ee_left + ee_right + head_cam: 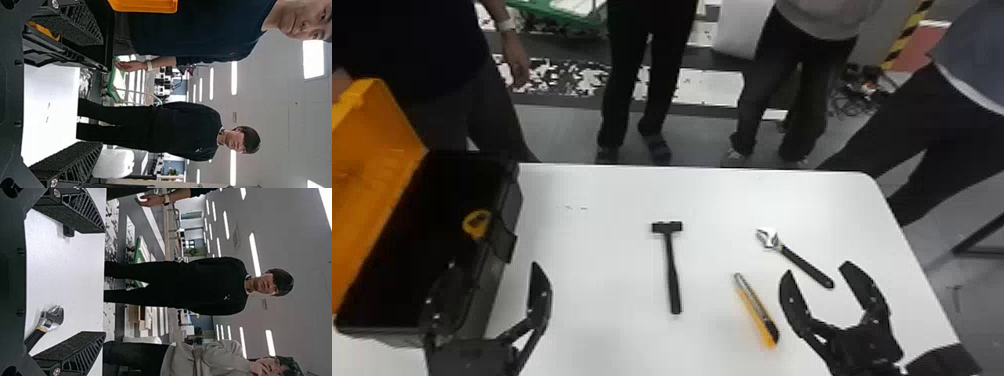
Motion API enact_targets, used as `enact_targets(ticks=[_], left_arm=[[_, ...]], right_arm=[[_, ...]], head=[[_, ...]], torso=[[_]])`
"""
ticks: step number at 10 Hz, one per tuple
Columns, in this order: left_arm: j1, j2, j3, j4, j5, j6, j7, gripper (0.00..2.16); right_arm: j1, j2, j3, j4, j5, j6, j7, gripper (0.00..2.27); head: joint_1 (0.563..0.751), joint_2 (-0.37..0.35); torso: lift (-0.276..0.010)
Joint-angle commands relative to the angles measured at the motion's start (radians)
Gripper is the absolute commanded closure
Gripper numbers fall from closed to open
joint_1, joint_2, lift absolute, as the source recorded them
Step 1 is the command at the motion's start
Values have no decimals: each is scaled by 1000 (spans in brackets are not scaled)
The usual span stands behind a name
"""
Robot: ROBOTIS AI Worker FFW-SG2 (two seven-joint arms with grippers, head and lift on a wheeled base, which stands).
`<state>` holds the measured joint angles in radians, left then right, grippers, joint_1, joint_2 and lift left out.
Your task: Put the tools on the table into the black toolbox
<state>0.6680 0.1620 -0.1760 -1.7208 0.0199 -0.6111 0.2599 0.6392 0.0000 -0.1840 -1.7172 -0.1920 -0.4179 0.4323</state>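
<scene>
With 12 o'clock at the far edge of the desk [612,192] in the head view, the right pincer [816,267] is open and empty, and the adjustable wrench [804,265] lies nearest it. The wrench's handle end appears between the fingertips, its head toward 10 o'clock. The utility knife [756,310] is near, at 8 o'clock from that pincer, and the hammer [672,270] farther off at 9 o'clock, its head pointing to 12.

The left pincer [493,263] is also open and empty, by the side of the black toolbox [502,200]; from it the hammer is at 3 o'clock. The toolbox stands open, a yellow item [477,223] inside at 11 o'clock from the left pincer. A person's hand [339,84] is at the far corner of the orange lid [377,170].

The head view gives the hammer and knife full length; the right wrist view brings out a yellowish band below the wrench's head, and the ribbed fingers [72,352].
</scene>
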Motion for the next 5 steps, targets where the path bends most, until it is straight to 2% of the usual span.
enact_targets(ticks=[1,5], left_arm=[[-1,1,0,3,2,0,1,83],[-1,-1,0,4,2,0,-4,83]], right_arm=[[-4,1,6,2,2,0,0,76],[-7,1,9,2,3,3,-1,80]], head=[[695,-82],[695,-71]], torso=[[-39],[-39]])
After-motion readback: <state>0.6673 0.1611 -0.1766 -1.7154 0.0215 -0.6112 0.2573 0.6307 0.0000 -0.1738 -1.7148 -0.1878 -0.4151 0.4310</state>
